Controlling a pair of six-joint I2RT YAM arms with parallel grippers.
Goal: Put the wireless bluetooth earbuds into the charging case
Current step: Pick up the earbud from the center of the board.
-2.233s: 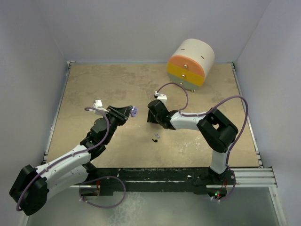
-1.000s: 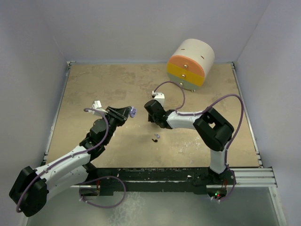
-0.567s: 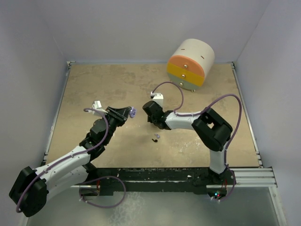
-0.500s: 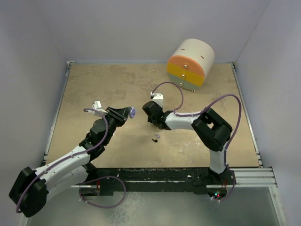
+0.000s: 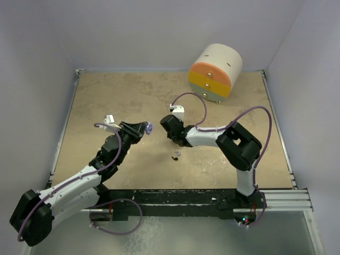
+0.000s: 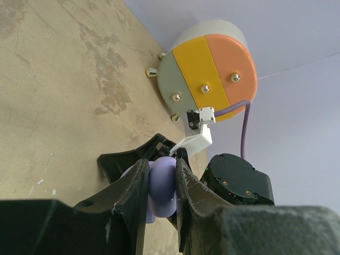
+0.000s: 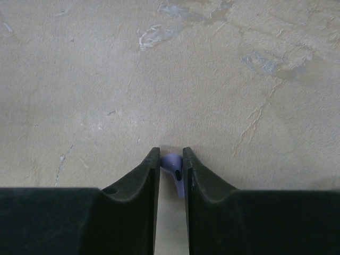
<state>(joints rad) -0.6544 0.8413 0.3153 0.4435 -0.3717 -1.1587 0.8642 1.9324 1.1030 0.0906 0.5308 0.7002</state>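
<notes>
Right gripper (image 7: 171,159): fingers closing on a lavender earbud (image 7: 173,167); whether the earbud touches the surface of the table (image 7: 239,106) cannot be told. Left gripper (image 6: 162,162): fingers clamped on a lavender charging case (image 6: 161,186), its rounded body wedged between them and held off the table. Landmark: drum-shaped drawer cabinet (image 5: 215,71) with orange, yellow and grey-green fronts, at the far edge. Both grippers sit left of the cabinet and nearer the arm bases. The right one is closer to the cabinet, and the case faces it, near but apart. A black piece (image 5: 173,158) and a lavender piece (image 5: 178,154), too small to make out further, lie just beside each other, farther from the cabinet than the right gripper.
</notes>
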